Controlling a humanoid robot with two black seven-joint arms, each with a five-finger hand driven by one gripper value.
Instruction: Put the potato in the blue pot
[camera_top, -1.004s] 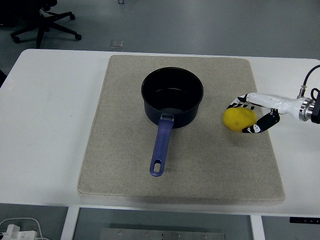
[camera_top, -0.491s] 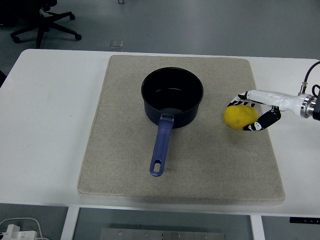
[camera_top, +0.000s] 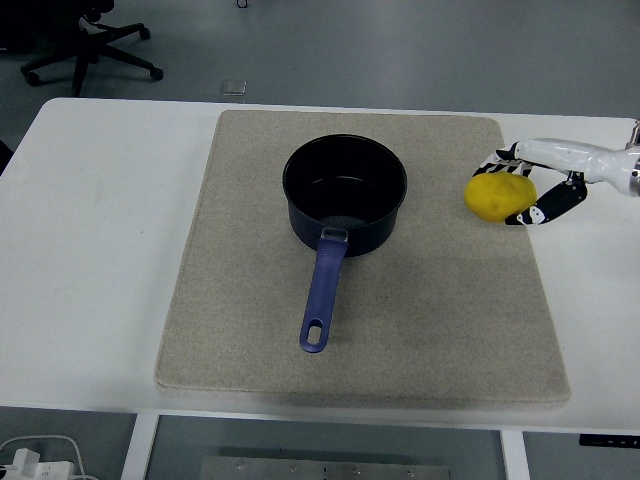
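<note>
Lifted higher: potato (camera_top: 500, 197) in right hand (camera_top: 528, 186); blue pot (camera_top: 345, 196) unobstructed.

One potato (camera_top: 500, 197), one blue pot (camera_top: 345, 198), one mat (camera_top: 440, 320)

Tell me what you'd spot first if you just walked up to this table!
The bright yellow potato jumps out first, gripped in the robot's right hand at the right edge of the beige mat. Next comes the dark blue pot, empty, sitting in the mat's middle toward the back, its long handle pointing at the table's near edge.
</note>
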